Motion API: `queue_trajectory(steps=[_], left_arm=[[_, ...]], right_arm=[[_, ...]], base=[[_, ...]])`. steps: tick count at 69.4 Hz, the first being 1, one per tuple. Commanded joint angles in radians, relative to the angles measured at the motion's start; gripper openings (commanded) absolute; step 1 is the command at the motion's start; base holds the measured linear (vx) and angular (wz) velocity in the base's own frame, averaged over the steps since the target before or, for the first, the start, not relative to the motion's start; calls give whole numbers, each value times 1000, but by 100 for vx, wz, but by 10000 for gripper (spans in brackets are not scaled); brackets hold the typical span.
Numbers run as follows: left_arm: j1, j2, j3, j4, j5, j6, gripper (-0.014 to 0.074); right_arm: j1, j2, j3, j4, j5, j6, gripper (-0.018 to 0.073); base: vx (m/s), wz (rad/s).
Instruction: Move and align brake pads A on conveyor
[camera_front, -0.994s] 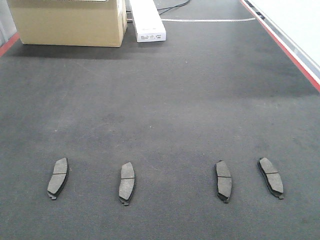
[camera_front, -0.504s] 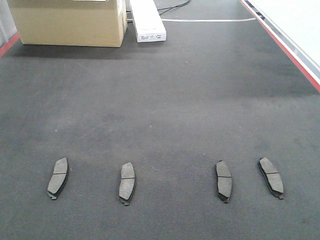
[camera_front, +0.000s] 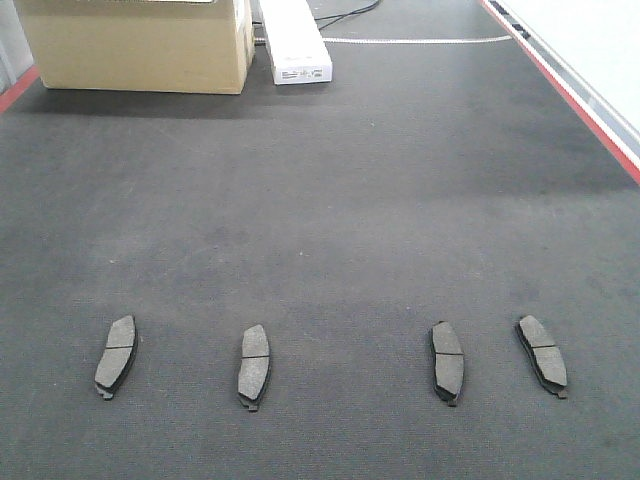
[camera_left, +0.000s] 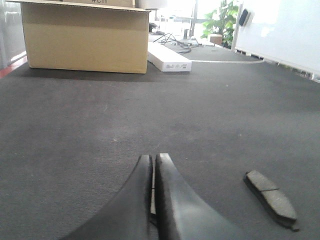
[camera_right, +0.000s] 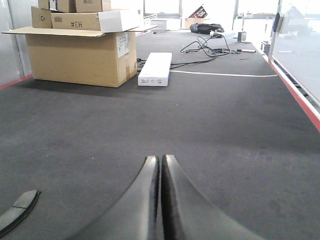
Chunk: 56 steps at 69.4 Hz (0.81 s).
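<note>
The conveyor (camera_front: 330, 200) filled the front view, a red strip (camera_front: 18, 88) cut off at the 10 o'clock corner and another red strip (camera_front: 570, 90) running down the 2 o'clock side, with wide bare belt between. The four brake pads A lay flat in a loose row toward 6 o'clock, well apart: far-left pad (camera_front: 116, 355), second pad (camera_front: 254, 366), third pad (camera_front: 447, 361), far-right pad (camera_front: 542, 355), each slightly differently angled. At 11 o'clock a cardboard box (camera_front: 135, 45), its top cropped and contents hidden, stood beside a white carton (camera_front: 293, 40). In its wrist view the left gripper (camera_left: 153, 165) showed fingers pressed together, nothing between, one pad at 4 o'clock. The right gripper (camera_right: 160, 165) was likewise closed and empty, a pad cut off at 8 o'clock
</note>
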Motion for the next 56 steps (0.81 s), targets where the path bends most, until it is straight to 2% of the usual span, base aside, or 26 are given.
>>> queue_trajectory(steps=[1,14,31,56], left_arm=[[-1,-17,19,-9,-66,36,-6],[2,-17,19,-9,-60,35,-6],[77,-17,19,-9,-60,35,-6],[79,-16,17,-9,-60,35,-6]], right_arm=[[1,13,-23,-7,-76,-8,-10],[1,13,-23,-7,-76,-8,-10],[1,13,-23,-7,-76,-8,-10],[1,13,-23,-7,-76,-8,-10]], base=[[0,0],[0,0],[0,0],[0,0]])
